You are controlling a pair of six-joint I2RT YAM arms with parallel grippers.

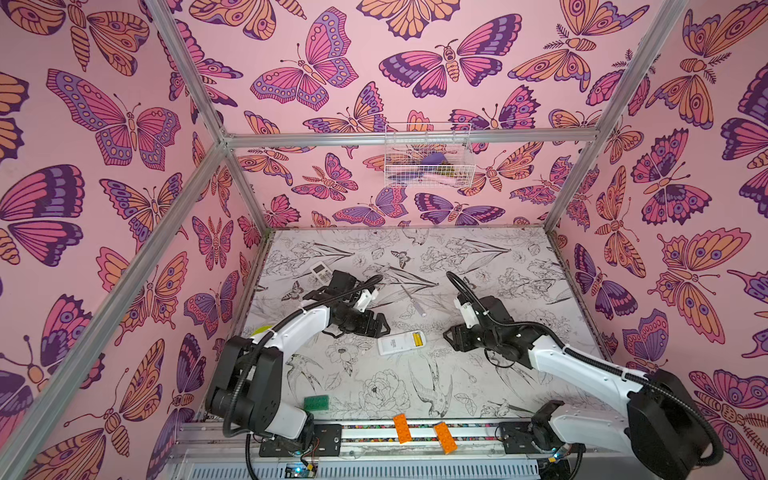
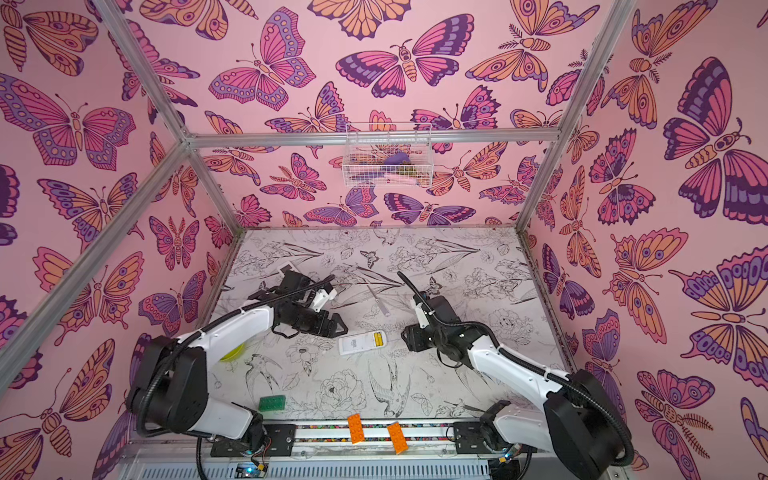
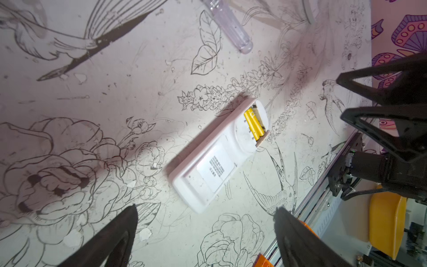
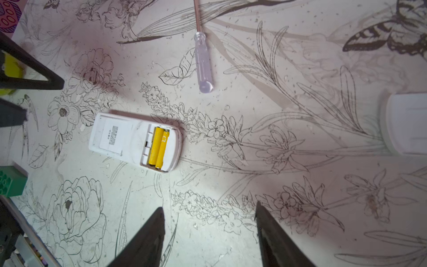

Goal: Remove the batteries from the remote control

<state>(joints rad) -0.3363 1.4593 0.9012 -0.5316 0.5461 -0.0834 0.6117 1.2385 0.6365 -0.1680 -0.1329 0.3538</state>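
In both top views the remote control (image 1: 395, 344) lies back-up, battery end toward our right gripper (image 1: 449, 335). Left wrist: our left gripper (image 3: 206, 207), spread and empty, hovers at the label end. Right wrist: the right gripper, parted and empty, stands off from the yellow batteries (image 4: 158, 149), seated crosswise.

Remote control (image 1: 400, 343) lies mid-tabletop (image 1: 478, 249), back up. Batteries (image 1: 419, 340) sit side by side in its right-end compartment. Screwdriver (image 1: 413, 301) lies behind it, apart. Left gripper (image 1: 386, 326) stands just left of it, right gripper (image 1: 448, 337) to its right.
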